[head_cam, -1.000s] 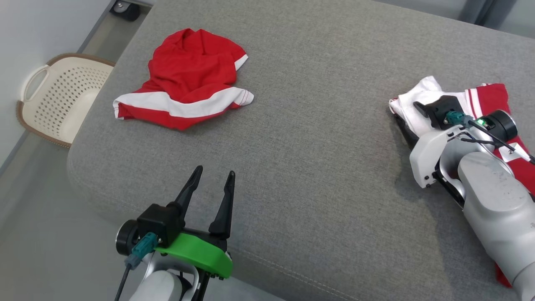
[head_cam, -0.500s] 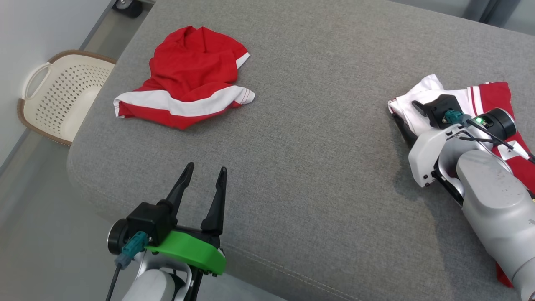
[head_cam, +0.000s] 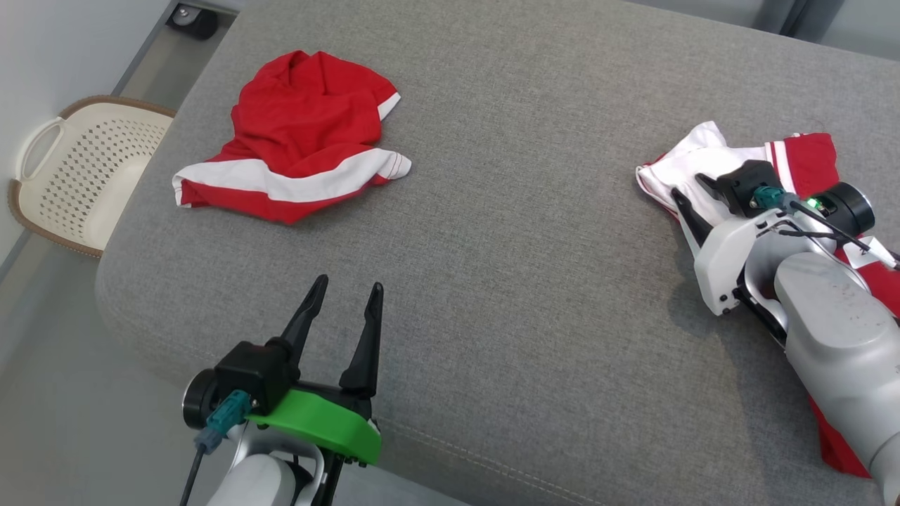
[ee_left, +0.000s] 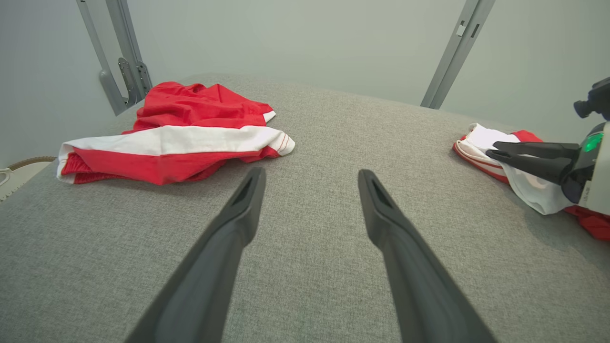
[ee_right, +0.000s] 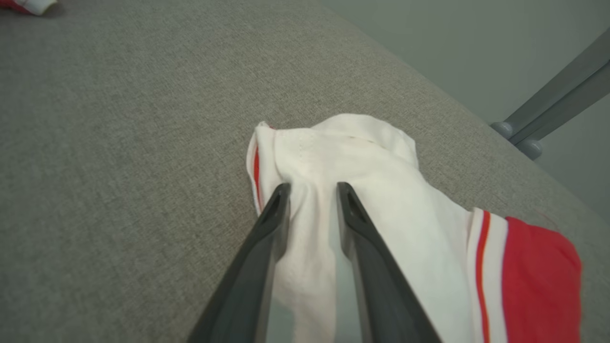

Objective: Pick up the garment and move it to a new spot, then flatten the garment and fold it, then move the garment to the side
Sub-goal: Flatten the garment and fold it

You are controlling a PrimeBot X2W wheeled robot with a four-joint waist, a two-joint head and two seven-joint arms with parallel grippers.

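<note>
1. The right gripper (ee_right: 312, 188) is seen with its jaws narrowly parted and a ridge of white cloth lying between them; whether that cloth is actually pinched cannot be told.
2. That cloth belongs to the folded red-and-white garment (ee_right: 381, 190), which is laid at the right end of the grey upholstered cushion (head_cam: 527, 281) and is partly covered by the right forearm (head_cam: 830, 316).
3. The left gripper (ee_left: 310, 174) is held over the cushion's near edge with its jaws spread wide.
4. A crumpled red garment with a white band (head_cam: 295, 133) is laid at the cushion's far left, well apart from both grippers.
5. A cream perforated laundry basket (head_cam: 77, 176) is set on the floor (head_cam: 42, 351) beside the cushion's left edge.
</note>
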